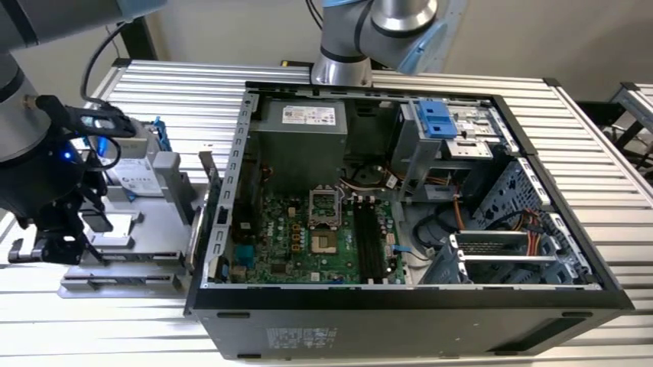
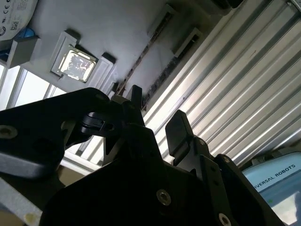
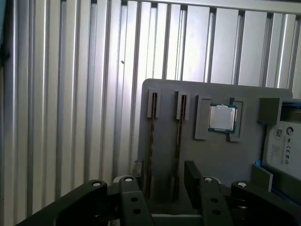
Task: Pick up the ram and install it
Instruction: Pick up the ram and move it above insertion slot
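Gripper [image 2: 157, 110]: black; its two fingers [image 2: 178, 129] stand spread apart; ribbed table shows in the gap between them
Ram [image 2: 141, 59]: thin dark strip on edge in a slot of the tray; runs away from the gripper; near end passes behind one fingertip; contact cannot be told
Tray [image 2: 117, 28]: grey, flat, lying on the table; raised end blocks at the far ends of two slots
Processor [image 2: 75, 64]: square, shiny, glaring; seated in a raised grey frame on the tray; beside the ram's slot, apart from it
Hard drive [image 2: 14, 12]: white labelled corner at the tray's far edge; a blue piece [image 2: 26, 33] just beside it
Table [image 2: 244, 84]: ribbed aluminium slats, bright with reflections; beside the tray
Arm casing [image 2: 277, 183]: pale blue, curved; near the gripper's body
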Available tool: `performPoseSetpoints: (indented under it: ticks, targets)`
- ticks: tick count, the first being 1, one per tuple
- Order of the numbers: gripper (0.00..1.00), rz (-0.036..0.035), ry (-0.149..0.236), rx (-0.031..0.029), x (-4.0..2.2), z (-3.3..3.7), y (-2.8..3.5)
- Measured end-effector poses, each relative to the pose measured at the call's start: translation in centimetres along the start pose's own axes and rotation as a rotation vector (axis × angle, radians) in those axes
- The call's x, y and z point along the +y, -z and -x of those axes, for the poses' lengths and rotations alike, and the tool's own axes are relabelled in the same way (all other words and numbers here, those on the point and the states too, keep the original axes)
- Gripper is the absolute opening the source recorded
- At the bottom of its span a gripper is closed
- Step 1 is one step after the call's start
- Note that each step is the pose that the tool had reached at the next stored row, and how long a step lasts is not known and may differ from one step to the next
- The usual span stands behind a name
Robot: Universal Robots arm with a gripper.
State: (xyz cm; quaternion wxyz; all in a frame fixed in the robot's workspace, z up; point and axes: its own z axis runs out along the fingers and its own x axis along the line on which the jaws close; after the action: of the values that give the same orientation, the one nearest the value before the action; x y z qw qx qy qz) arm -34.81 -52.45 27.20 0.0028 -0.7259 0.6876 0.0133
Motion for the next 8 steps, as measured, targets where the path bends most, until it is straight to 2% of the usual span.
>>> performPoseSetpoints:
  ticks: [8]
  targets:
    - [1.0,-0.0003,0.0,0.0001,0.32,-0.02,-1.2]
